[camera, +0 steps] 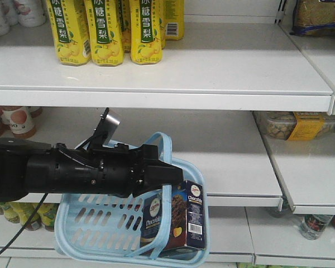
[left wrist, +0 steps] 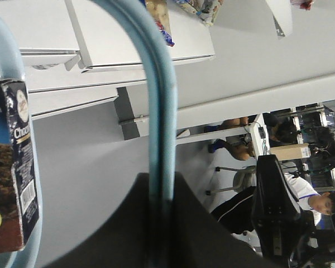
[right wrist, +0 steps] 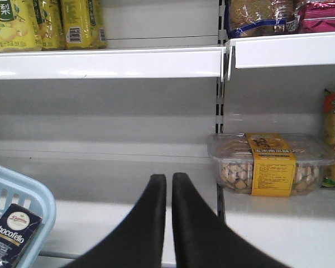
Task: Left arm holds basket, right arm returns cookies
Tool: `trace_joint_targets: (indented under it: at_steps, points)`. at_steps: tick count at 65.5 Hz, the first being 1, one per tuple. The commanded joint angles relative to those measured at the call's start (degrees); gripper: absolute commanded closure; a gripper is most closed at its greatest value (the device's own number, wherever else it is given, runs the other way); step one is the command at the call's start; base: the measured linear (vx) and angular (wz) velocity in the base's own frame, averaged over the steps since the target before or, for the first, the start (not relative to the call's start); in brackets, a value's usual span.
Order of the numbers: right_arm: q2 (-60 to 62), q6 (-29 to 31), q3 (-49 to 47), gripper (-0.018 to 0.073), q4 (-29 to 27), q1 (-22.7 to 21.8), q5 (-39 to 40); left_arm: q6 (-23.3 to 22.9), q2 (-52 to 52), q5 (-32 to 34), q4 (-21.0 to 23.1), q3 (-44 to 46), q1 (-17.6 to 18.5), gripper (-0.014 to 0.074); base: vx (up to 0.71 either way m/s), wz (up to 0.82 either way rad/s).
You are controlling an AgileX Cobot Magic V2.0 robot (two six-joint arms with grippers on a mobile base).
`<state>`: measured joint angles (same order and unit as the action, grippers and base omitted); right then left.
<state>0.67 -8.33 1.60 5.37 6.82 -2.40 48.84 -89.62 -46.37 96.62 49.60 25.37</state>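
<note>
The light blue basket [camera: 95,226] hangs in front of the middle shelf, held by one hoop handle [left wrist: 159,111]. My left gripper [camera: 171,173] is shut on that handle, which runs straight between its jaws [left wrist: 161,177]. The cookies [camera: 181,215], a dark navy-and-brown box, stand upright at the basket's right end and show again at the left edge of the left wrist view [left wrist: 11,173]. In the right wrist view my right gripper [right wrist: 168,178] is shut with nothing in it, facing the bare middle shelf. The basket's corner [right wrist: 28,195] and the cookies [right wrist: 14,234] lie to its lower left.
Yellow drink bottles [camera: 106,33] stand on the upper shelf. A clear tub of snacks with a yellow label [right wrist: 268,164] sits on the middle shelf just right of the shelf upright [right wrist: 220,111]. Bottles [camera: 17,120] stand at the far left. A person [left wrist: 318,201] sits behind me.
</note>
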Motion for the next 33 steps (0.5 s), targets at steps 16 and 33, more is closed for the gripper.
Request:
trace_joint_targets:
  at_steps: [16,33]
  points:
    - [0.7,0.4,1.0,0.0562,0.4,0.0,4.1,0.9,2.5,-0.7,5.4,2.1,0.3,0.0599,0.08,-0.02]
    - [0.7,0.4,1.0,0.0562,0.4,0.0,4.1,0.9,2.5,-0.7,5.4,2.1,0.3,0.0599,0.06,-0.01]
